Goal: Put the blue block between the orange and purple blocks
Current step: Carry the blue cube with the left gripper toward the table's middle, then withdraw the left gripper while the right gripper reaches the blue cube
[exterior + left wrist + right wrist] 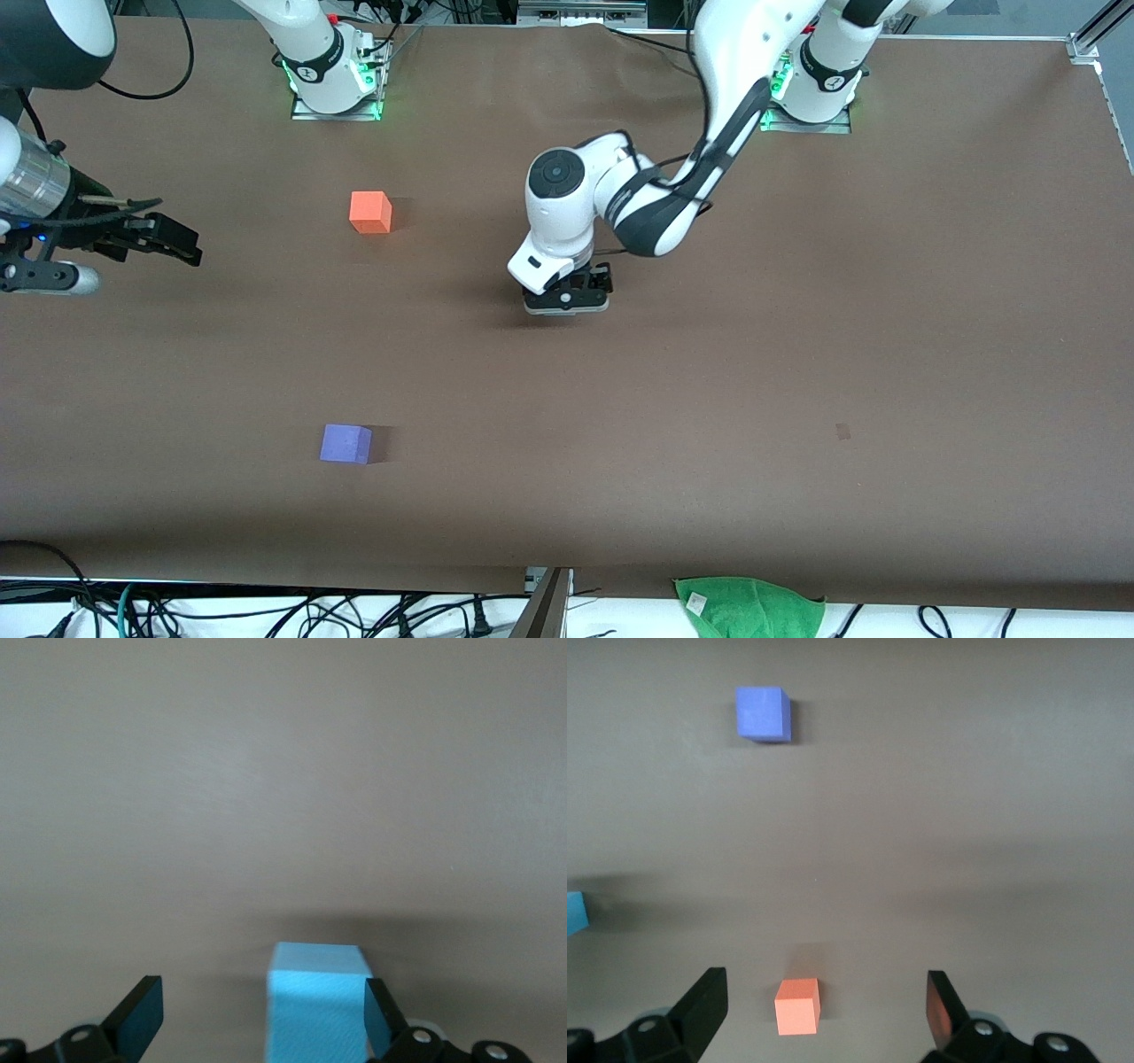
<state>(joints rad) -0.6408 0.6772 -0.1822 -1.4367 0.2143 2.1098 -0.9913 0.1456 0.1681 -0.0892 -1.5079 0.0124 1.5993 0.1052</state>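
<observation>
The blue block (317, 1005) rests on the table below the open fingers of my left gripper (263, 1001), closer to one finger than to the other. In the front view the left gripper (567, 299) is low over the table's middle and hides the block. The orange block (370, 212) lies nearer the robots' bases, and the purple block (345, 443) lies nearer the front camera. My right gripper (168, 241) waits open and empty in the air at the right arm's end. Its wrist view shows the orange block (798, 1006), the purple block (762, 713) and the blue block's edge (574, 912).
A green cloth (749, 602) lies at the table's edge nearest the front camera. Cables hang below that edge. The brown table (797, 354) has a small dark mark (842, 431) toward the left arm's end.
</observation>
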